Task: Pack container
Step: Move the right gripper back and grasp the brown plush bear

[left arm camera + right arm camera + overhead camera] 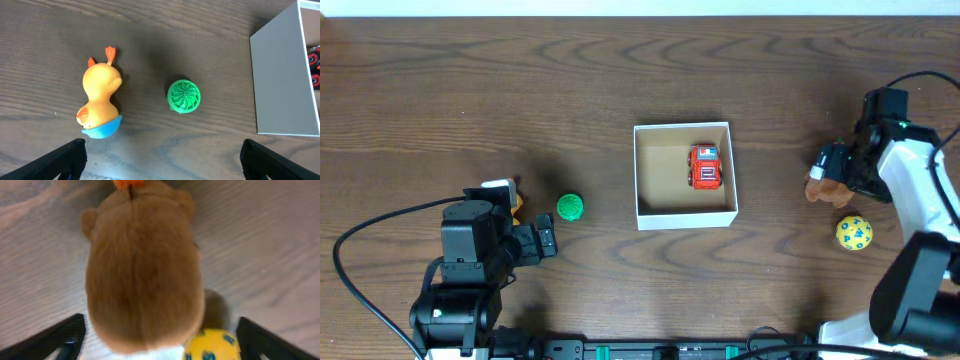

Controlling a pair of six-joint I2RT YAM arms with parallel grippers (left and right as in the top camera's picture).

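The right pincer [160, 337] straddled a brown furry plush toy [142, 270], jaws spread, apparently to grasp it for the white-walled square cardboard container [637, 175] at tabletop [520, 100] centre; the left pincer [162, 160] gaped empty.

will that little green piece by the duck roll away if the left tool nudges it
Probably not: the green piece looks round but flat-topped and sits free on the table, so a nudge likely slides or tips it. Its ribbed surface may aid grip.

The left arm [465, 262] is showing boxy black housings, a black cable [365, 235] trailing behind; the right arm [918, 190] is wearing white shells over black joints. The left gripper [547, 242] is looking black.
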